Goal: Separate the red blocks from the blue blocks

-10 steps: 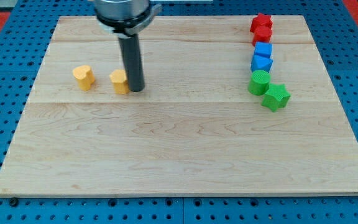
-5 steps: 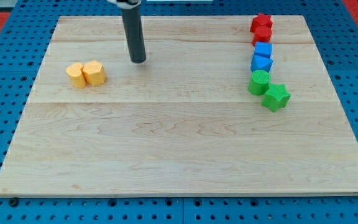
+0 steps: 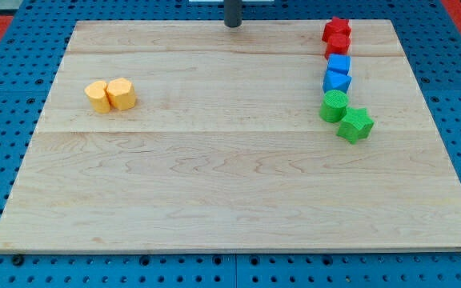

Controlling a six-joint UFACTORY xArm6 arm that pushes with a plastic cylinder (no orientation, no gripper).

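Two red blocks sit touching at the view's top right: a red star (image 3: 338, 28) above a second red block (image 3: 337, 44). Directly below them are two blue blocks, a blue cube (image 3: 339, 65) and a blue angular block (image 3: 336, 81), also touching. The lower red block and the blue cube are nearly in contact. My tip (image 3: 232, 24) is at the board's top edge, near the middle, well to the left of the red blocks and touching no block.
A green round block (image 3: 334, 106) and a green star (image 3: 355, 125) continue the column below the blue blocks. Two yellow blocks (image 3: 110, 94) sit together at the view's left. The wooden board (image 3: 230, 184) lies on a blue pegboard.
My tip left the yellow blocks, having pushed one leftward against the other, and moved up and to the right to the board's top edge. The red, blue and green blocks have not moved.
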